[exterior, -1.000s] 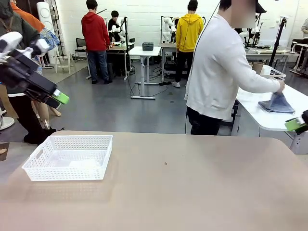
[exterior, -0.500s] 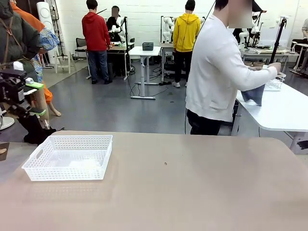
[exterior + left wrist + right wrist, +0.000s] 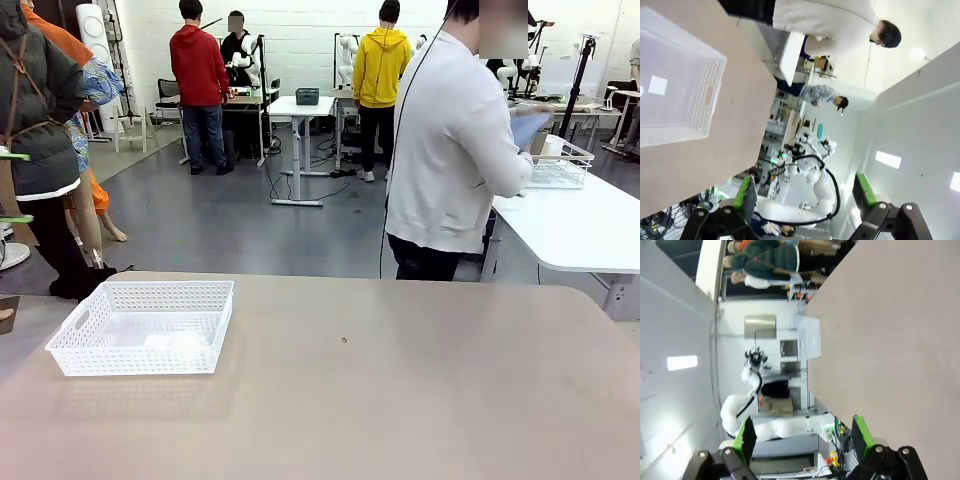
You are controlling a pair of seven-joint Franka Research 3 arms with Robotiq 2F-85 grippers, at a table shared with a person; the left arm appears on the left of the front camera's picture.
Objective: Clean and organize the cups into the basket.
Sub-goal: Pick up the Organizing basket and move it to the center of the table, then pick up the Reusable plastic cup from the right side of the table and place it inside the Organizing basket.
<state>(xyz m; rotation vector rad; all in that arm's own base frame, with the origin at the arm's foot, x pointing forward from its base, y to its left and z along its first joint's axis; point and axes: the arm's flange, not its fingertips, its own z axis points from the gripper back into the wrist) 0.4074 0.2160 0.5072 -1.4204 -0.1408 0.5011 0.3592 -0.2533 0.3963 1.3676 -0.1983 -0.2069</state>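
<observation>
Two wide-spread, seemingly empty: left tool (image 3: 805, 192), right tool (image 3: 802, 432); basket (image 3: 140, 356) near table (image 3: 420, 400) left edge.

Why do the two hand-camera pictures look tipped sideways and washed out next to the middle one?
Front view: level, evenly lit, sharp; the basket throws a faint shadow on the table. Left wrist view: rolled sideways with the wrist, pale wall washed out around a bright light panel. Right wrist view: rolled likewise, another panel glaring.
</observation>
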